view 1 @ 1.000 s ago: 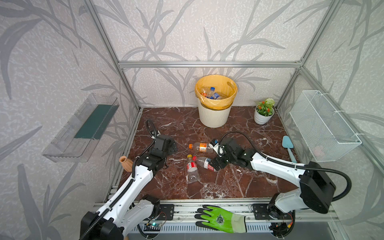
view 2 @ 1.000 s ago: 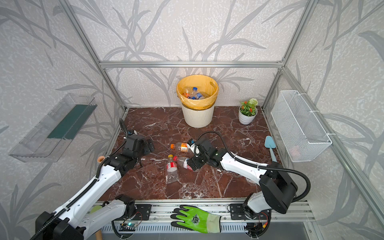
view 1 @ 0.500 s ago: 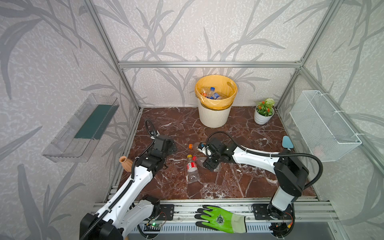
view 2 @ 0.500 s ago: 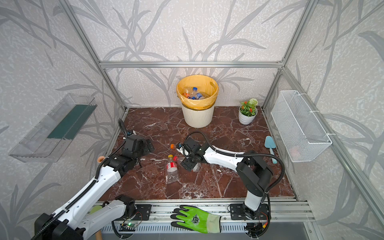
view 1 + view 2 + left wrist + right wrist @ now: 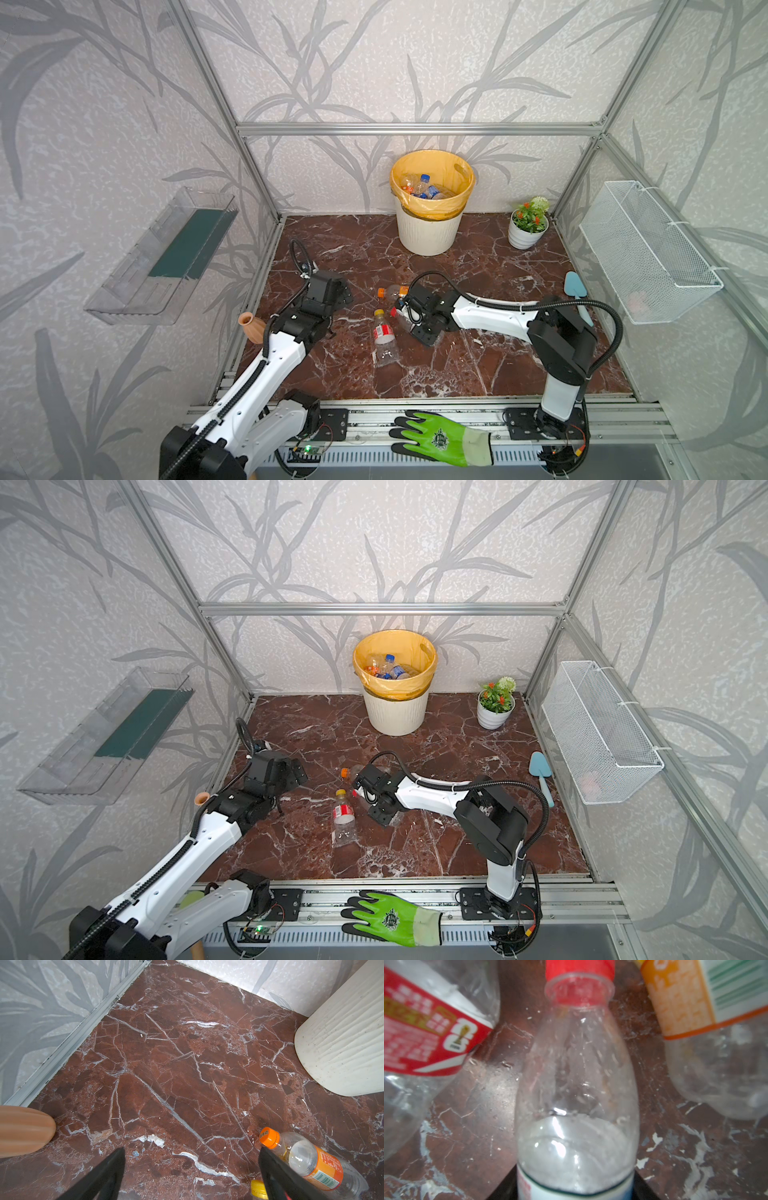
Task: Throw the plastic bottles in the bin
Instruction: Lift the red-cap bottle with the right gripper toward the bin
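A clear plastic bottle with a red cap and a white-and-blue label (image 5: 577, 1084) is lying near the middle of the dark red marble floor (image 5: 478, 365). The right gripper (image 5: 409, 318) is placed round its labelled body. In the right wrist view the black jaws are seen pressed against both sides, though how firmly cannot be told. The left gripper (image 5: 191, 1153) is held with jaws spread wide and nothing between them.

In a top view, a clear bottle with an orange cap and orange label (image 5: 392, 291) lies at 11 o'clock of the gripped one. A clear bottle with a yellow cap and red label (image 5: 383, 336) lies at 8 o'clock. Both are close by. The cream ribbed bin lined with a yellow bag (image 5: 428, 232) stands at 12 o'clock, well apart, with bottles already inside.

The thin wall could be buckled and the bottle squeezed out of the pinch. The neighbours could be knocked and sent rolling as it is raised. If it is carried too low, the bin's tall rim could be struck.
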Robot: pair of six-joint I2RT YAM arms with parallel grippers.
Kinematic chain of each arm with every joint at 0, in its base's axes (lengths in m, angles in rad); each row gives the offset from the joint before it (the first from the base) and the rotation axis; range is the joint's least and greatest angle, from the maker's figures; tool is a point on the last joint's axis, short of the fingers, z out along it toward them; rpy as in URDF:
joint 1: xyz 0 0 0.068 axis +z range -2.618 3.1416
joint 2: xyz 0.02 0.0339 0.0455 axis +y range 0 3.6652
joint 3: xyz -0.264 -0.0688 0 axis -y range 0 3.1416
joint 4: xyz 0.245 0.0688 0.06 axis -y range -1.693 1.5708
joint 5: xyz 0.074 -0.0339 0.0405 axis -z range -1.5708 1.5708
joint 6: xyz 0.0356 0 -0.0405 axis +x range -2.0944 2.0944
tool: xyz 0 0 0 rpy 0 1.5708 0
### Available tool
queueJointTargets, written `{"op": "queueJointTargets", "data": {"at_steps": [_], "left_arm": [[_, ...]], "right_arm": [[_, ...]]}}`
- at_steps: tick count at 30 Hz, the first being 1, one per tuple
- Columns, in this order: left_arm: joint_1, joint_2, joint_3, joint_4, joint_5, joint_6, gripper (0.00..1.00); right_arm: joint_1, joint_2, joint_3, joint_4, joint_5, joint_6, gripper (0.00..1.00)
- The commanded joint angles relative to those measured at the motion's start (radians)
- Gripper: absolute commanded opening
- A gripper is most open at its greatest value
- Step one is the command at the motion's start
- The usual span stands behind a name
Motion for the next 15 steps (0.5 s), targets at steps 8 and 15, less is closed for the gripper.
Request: {"op": "queueJointTargets", "data": {"at_steps": [8,15], "left_arm": [[0.006,0.000,-0.016,-0.008,-0.028,0.001,0.99],[0.009,0.024,-0.027,0.018,-0.003,-0.011,0.99]], "right_arm": [[0.001,-0.345,-0.132,0.186,0.081,0.039,0.53],[-0.039,-0.702,-0.293,0.573,0.221,-0.001,0.50]]}}
